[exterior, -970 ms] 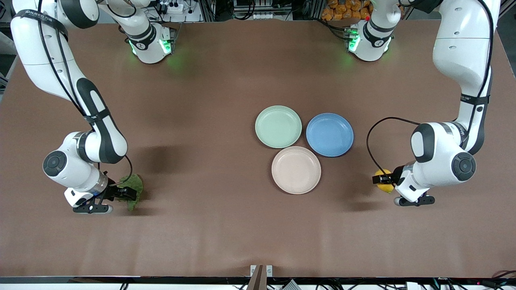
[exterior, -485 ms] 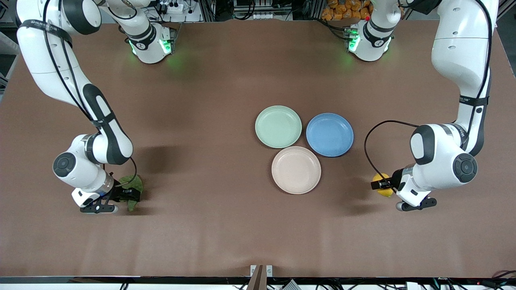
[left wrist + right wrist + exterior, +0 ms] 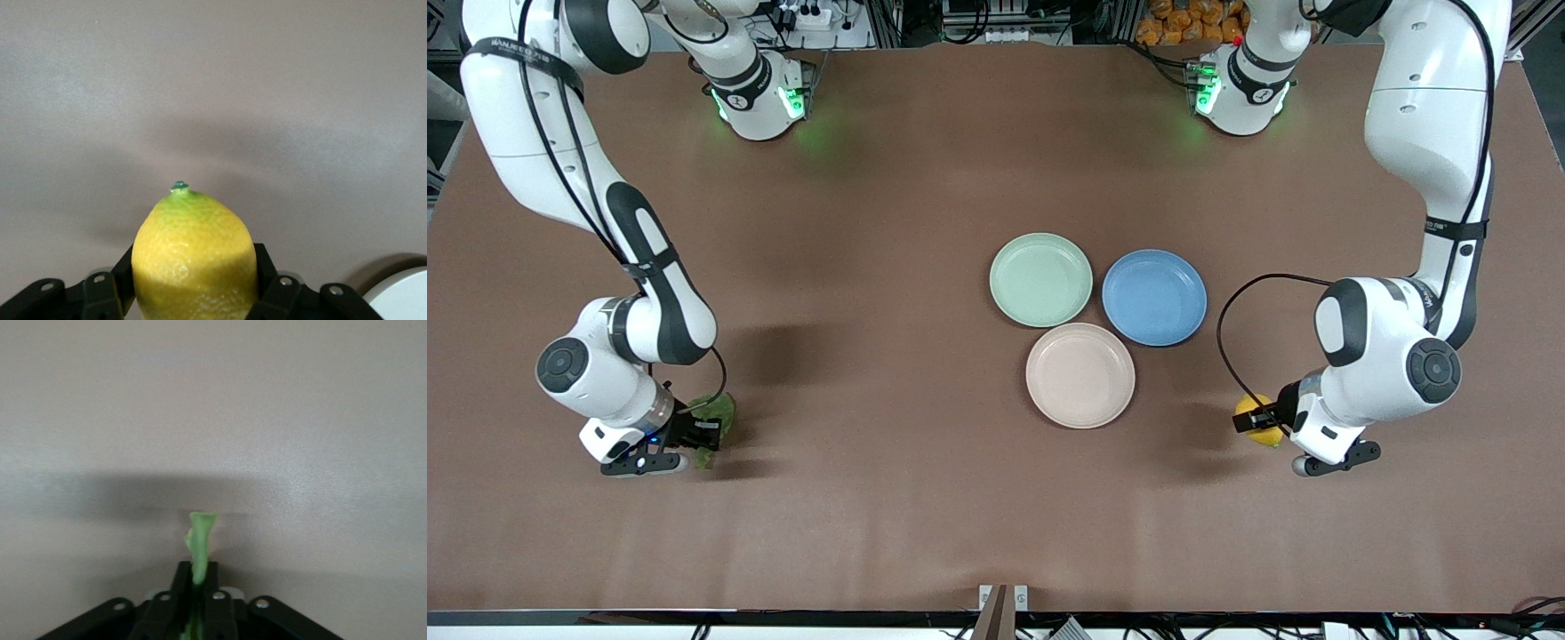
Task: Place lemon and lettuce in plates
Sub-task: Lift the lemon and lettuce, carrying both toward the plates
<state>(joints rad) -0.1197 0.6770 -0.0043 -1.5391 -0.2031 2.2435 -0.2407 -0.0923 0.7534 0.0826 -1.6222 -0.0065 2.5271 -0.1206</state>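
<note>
Front view:
- left pincer: closed around the lemon, carried over bare surface toward the left arm's end, well apart from the plates.
- right pincer: clamped on the lettuce, over bare surface toward the right arm's end.
- plates: mint plate, beige plate, blue plate, all empty, clustered with rims nearly touching; the beige one lies nearest the camera.

Left wrist view:
- lemon: gripped across its belly between the fingers; a shadow is cast on the surface under it.
- long axis: runs straight out from the pincer, green nub end pointing away from the wrist.
- handling (judged): firm, rounded, waxy skin, likely to roll once released; a hold across the widest part is sound and a low release inside a rim is advised.

Right wrist view:
- lettuce: pinched edge-on between nearly closed fingers, a thin pale green strip standing out from the tips.
- long axis: along the pincer, pointing away from the wrist.
- handling (judged): light, limp, thin; easily torn or slipped, may cling on release.
</note>
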